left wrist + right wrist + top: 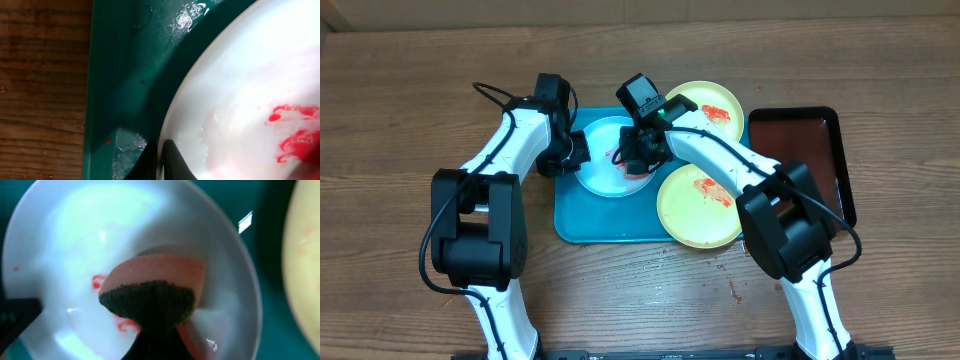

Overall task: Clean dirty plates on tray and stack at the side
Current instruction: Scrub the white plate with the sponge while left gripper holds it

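Centrally, the light-blue-rimmed plate (605, 165) lies face up in the left half of the teal tray (590, 225). The plate is round, so it has no long axis. The tray's long axis runs left to right in the overhead view. Red sauce (295, 130) smears the plate's whitish centre.

The left gripper (578, 152) is at the plate's left rim. In the left wrist view its fingers (175, 160) stand one on each side of that rim, clamped on it. The right gripper (635, 160) reaches over the plate from the right. Its fingers are closed on a sponge (155, 280), pinkish with a dark scouring face, which is pressed down on the plate's centre among the red streaks.

Two pale yellow-green-rimmed plates lie to the right, both smeared red. The far plate (705, 105) is at the tray's far right corner, and the near plate (695, 215) is at the tray's near right corner. Beyond them, a dark reddish tray (800, 160) with a black rim rests on the wooden table (400, 100), its long axis running away from the robot.
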You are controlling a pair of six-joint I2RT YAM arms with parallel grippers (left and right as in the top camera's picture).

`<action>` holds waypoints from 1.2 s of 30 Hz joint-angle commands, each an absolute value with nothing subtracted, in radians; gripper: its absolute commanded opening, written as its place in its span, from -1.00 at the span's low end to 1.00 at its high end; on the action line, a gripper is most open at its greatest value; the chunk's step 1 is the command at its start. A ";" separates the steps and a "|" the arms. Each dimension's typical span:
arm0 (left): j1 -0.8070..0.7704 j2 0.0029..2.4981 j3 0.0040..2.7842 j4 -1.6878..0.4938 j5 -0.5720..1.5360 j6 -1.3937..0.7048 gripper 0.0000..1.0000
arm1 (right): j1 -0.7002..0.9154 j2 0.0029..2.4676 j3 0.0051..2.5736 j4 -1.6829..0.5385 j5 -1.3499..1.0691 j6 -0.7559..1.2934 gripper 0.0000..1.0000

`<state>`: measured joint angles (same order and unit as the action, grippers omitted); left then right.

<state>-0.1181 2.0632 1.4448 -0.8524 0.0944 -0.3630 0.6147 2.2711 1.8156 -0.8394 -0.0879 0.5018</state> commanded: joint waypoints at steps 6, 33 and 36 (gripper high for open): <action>-0.118 2.100 1.443 -0.888 0.079 -0.336 -0.91 | 0.610 2.311 1.841 -0.837 -0.002 0.392 -0.93; -0.113 2.098 1.443 -0.974 0.172 -0.214 -0.92 | 0.659 2.318 1.842 -0.847 -0.283 0.392 -0.93; -0.095 2.098 1.443 -0.960 0.146 -0.237 -0.92 | 0.643 2.317 1.850 -0.888 -0.149 0.392 -0.93</action>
